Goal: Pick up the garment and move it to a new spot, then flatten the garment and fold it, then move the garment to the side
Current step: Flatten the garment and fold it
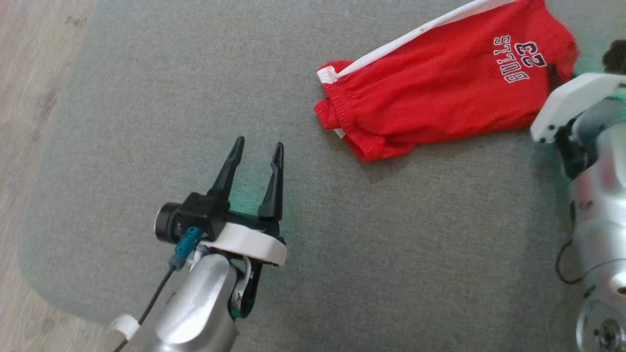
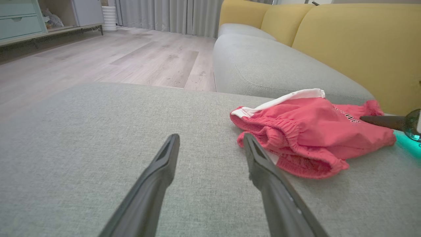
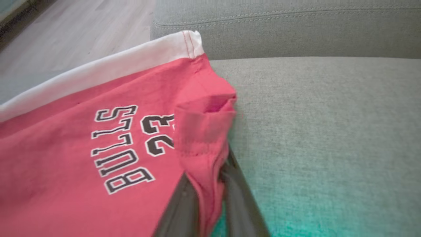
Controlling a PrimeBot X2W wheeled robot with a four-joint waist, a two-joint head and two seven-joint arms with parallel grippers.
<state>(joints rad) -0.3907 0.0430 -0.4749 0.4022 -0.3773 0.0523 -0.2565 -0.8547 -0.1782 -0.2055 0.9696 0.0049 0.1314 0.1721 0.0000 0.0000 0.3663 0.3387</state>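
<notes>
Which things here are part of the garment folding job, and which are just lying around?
For the job: red shorts, right hand pinching their hem, open left hand, grey cushion under them.
Just around: yellow sofa back, curtains, teal drawers, wooden floor.

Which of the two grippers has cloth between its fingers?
The right gripper: it pinches a hem corner of the red shorts. The left gripper stands open over the grey cushion, apart from the shorts.
</notes>
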